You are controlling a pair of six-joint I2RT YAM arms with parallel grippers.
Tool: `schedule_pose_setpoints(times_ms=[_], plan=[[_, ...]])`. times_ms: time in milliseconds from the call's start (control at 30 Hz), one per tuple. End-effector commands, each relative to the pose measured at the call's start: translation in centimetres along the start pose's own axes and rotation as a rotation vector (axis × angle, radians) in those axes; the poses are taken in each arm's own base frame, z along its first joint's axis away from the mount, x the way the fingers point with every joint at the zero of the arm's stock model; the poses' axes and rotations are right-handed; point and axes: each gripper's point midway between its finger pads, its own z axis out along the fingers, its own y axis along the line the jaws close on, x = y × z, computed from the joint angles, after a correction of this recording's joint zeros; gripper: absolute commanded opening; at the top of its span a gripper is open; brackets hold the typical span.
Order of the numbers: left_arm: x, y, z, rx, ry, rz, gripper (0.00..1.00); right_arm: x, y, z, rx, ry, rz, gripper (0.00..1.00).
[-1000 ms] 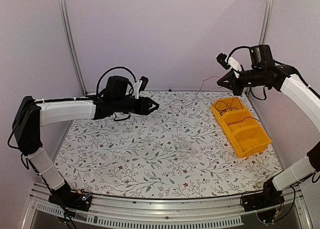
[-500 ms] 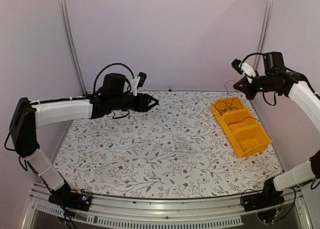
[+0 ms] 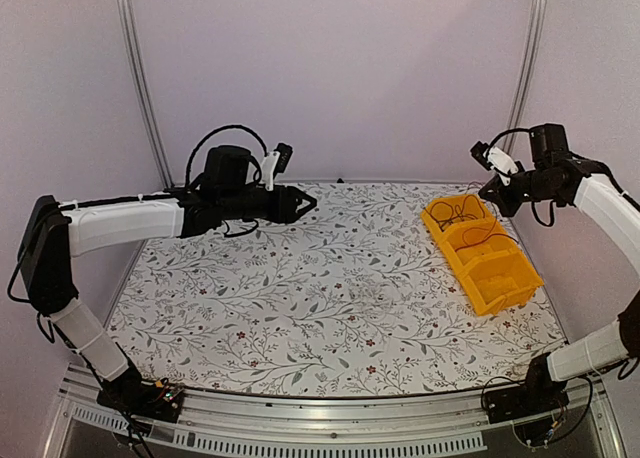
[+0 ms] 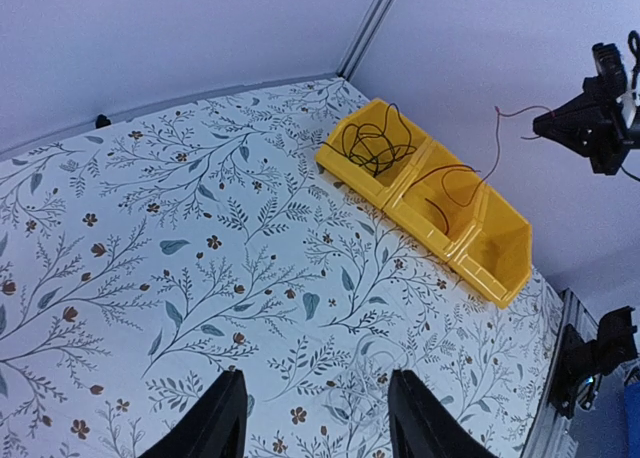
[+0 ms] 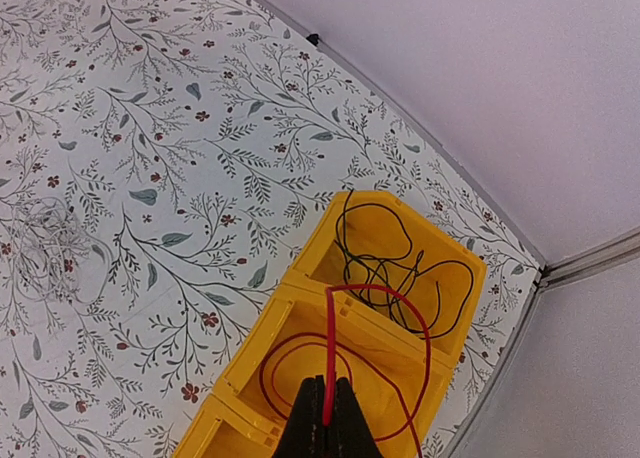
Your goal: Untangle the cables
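Observation:
The red cable (image 5: 330,350) rises from the middle compartment of the yellow bin (image 5: 308,250) and is pinched in my right gripper (image 5: 327,418), which is shut on it above the bin (image 3: 515,296). Its loops lie in that compartment, and in the left wrist view the red cable (image 4: 497,150) runs up to the right gripper (image 4: 547,128). A black cable (image 5: 400,260) is coiled in the far compartment. A white cable (image 5: 45,233) lies in a loose bundle on the table. My left gripper (image 4: 315,425) hangs open and empty over the white cable (image 4: 400,383).
The floral tablecloth (image 3: 300,308) covers the table. The bin's nearest compartment (image 4: 500,258) holds nothing. Walls and metal posts (image 3: 140,88) close in the back and both sides. The right gripper (image 3: 486,188) hovers near the right wall.
My right gripper has carried the red cable to the right and slightly down, to a spot over the bin. The left arm has shifted a little and its jaws have opened slightly.

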Motion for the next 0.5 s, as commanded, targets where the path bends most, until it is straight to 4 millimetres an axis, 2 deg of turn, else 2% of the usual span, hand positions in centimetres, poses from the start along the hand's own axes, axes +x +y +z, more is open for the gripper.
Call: schedule_pose_setpoints(times_ms=[0, 133, 233, 367, 467], plan=[[-0.9, -0.1, -1.0, -0.003, -0.033, 0.021, 0.49, 3.4, -1.1, 1.6, 0.034, 0.079, 0.012, 0.0], [-0.8, -0.1, -0.9, -0.003, -0.032, 0.02, 0.49, 6.6, -1.7, 3.4, 0.025, 0.158, 0.043, 0.0], [-0.8, 0.0, -0.9, -0.004, -0.031, 0.021, 0.49, 9.8, -2.6, 4.7, 0.017, 0.233, 0.098, 0.0], [-0.7, 0.0, -0.9, -0.007, -0.03, 0.022, 0.49, 12.4, -3.3, 6.4, 0.0, 0.295, 0.148, 0.0], [-0.6, 0.0, -0.8, -0.007, -0.027, 0.023, 0.49, 13.5, -4.3, 7.0, 0.01, 0.319, 0.188, 0.0]])
